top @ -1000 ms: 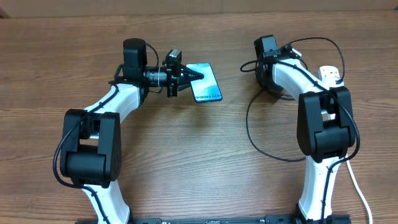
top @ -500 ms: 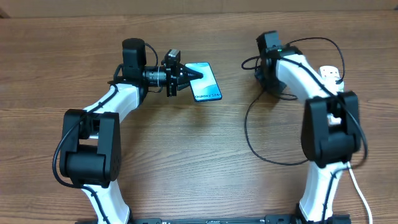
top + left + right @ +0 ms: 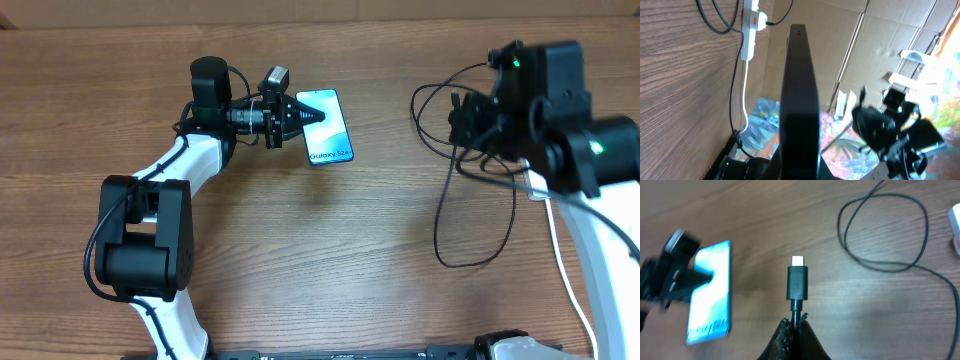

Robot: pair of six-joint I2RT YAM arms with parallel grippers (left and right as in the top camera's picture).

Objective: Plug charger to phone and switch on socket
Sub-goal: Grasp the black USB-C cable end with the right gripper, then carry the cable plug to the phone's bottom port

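Charger (image 3: 797,282) now higher in right fingers (image 3: 785,342)

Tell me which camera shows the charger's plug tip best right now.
Right wrist: the plug tip sits sharp and centred, its cable pinched in the right gripper. Overhead shows only cable loops, the tip too small to tell. Left wrist shows the phone edge-on, no tip.
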